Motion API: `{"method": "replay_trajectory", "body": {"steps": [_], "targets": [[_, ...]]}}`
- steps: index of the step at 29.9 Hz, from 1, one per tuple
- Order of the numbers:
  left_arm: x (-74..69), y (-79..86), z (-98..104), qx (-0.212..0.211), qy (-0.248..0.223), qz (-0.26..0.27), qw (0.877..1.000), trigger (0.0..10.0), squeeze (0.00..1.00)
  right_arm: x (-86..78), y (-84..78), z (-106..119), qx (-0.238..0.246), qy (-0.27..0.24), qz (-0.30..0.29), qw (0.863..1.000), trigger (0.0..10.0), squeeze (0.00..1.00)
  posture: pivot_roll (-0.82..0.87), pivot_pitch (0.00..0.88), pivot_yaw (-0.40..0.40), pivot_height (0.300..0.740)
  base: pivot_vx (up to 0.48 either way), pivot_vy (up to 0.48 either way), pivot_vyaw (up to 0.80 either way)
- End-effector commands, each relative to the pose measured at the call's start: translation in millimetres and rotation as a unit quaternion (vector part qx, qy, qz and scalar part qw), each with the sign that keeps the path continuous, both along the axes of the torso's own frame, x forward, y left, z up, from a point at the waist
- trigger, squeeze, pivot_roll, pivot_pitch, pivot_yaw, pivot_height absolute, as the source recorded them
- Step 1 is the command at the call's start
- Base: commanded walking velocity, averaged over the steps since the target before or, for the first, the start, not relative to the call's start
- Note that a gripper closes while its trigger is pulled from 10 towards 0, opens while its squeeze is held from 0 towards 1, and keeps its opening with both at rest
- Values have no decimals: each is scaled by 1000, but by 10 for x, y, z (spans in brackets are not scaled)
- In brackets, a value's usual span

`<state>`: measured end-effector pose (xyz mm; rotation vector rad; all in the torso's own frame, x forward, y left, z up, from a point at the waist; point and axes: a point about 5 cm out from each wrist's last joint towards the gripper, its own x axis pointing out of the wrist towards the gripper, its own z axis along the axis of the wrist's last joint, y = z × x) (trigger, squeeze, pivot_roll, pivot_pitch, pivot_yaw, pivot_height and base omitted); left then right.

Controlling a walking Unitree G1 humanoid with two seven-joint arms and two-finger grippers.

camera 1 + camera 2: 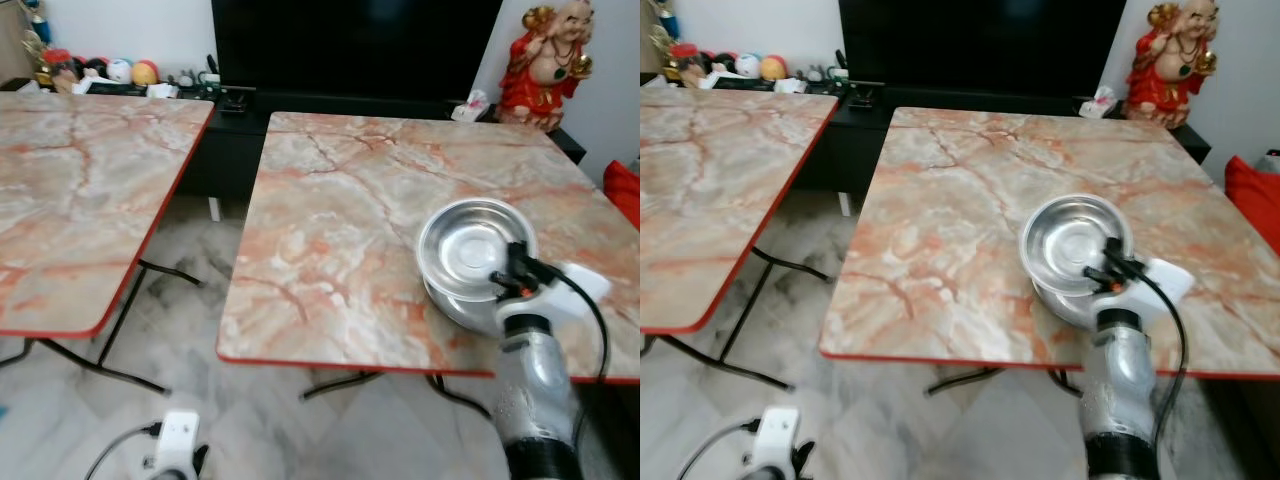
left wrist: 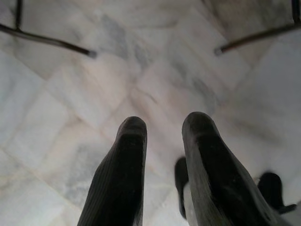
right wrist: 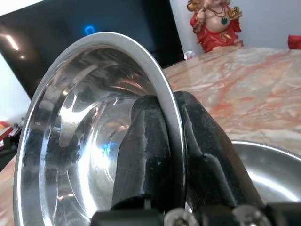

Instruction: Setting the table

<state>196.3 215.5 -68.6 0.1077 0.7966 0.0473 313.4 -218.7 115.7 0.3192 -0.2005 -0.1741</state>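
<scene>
We take the steel bowl point(image 1: 472, 245) as our landmark. The right tool point(image 3: 170, 141) pinches its rim, 1 finger inside the wall and 1 outside, and the bowl is held tilted just above a second bowl point(image 3: 268, 165) whose rim shows beneath it in the right wrist view. From the head views the held bowl sits over the near right part of the marble-patterned tabletop point(image 1: 340, 220), close to that tabletop's red front edge, and we cannot tell from there whether it touches the lower bowl or hangs just clear of it.

The left tool point(image 2: 164, 155) hangs idle far to the left of the bowl and well below it, over the pale tiled floor point(image 2: 141, 70), its 2 fingers spread with a clear gap between them and nothing in it.

A second tabletop point(image 1: 80, 190) stands left of the bowl across a gap, and a red and gold figurine point(image 1: 545, 60) stands behind the bowl, beyond the tabletop's far right corner.

We judge the task to be at an early stage: 2 bowls are what we can see by way of settings, both in 1 spot. Separating them and placing each remains to be done.
</scene>
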Motion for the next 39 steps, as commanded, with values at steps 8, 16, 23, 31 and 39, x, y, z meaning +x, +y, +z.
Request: {"method": "replay_trajectory", "body": {"steps": [8,16,23,31,39], "targets": [[-16,-95,-30,-5,7,-8,1000,10000,0,-47,-147,43,-9,-5,-18,1000,10000,0,46,0,-35,740,72,0,0],[-19,-94,-32,-5,8,-9,1000,10000,0,-139,-300,0,-8,24,-34,999,10000,0,41,0,-33,740,0,0,0],[-17,-95,-32,-4,10,-11,1000,10000,0,-146,-517,-1,17,62,-66,996,10000,0,37,0,-28,740,0,0,0],[-14,-91,-30,-3,10,-10,1000,10000,0,-59,-486,-2,55,89,-50,993,10000,0,42,0,-29,740,0,0,0],[-19,-86,-33,-4,12,-10,1000,10000,0,-69,-411,-128,60,128,-36,989,10000,0,49,0,-28,740,0,0,0]]}}
